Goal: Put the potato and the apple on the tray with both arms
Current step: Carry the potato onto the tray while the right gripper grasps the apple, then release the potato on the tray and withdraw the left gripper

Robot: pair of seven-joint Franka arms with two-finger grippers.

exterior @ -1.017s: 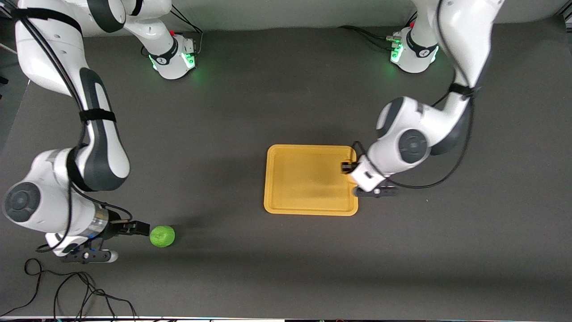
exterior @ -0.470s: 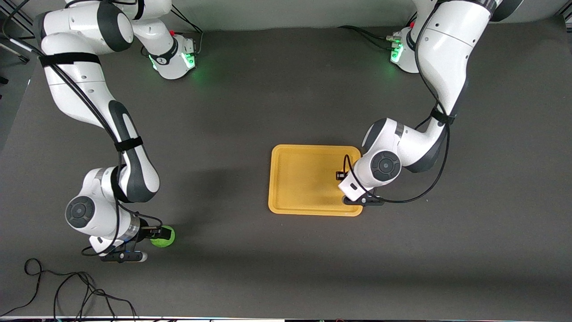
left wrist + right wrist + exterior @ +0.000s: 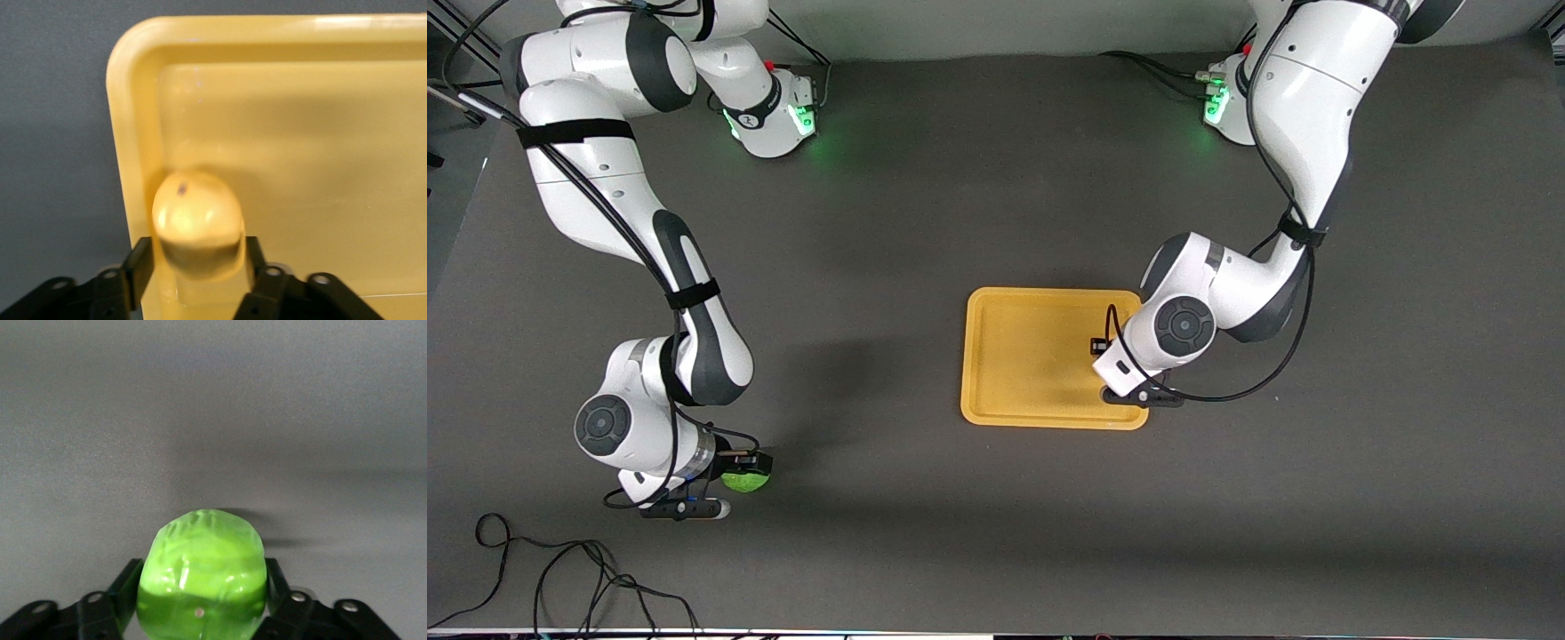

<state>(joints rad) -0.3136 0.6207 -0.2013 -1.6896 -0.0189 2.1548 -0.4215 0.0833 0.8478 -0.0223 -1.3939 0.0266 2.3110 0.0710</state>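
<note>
The yellow-orange tray [image 3: 1032, 356] lies mid-table. My left gripper [image 3: 1100, 348] is low over the tray's edge toward the left arm's end. In the left wrist view it [image 3: 197, 260] is opening around the potato [image 3: 197, 217], a pale yellow-orange lump just inside the tray's [image 3: 300, 133] rim. The left wrist hides the potato in the front view. The green apple [image 3: 745, 481] sits on the table near the right arm's end. My right gripper [image 3: 749, 467] is down on it. In the right wrist view it [image 3: 201, 580] has its fingers pressed on both sides of the apple [image 3: 203, 553].
The dark table mat [image 3: 925, 204] stretches bare between the apple and the tray. A loose black cable [image 3: 560, 578] lies at the table's edge nearest the front camera, close to the right arm's wrist.
Both arms came down. The right gripper moved from beside the apple to around it. The left gripper sank lower over the tray's edge with the potato.
</note>
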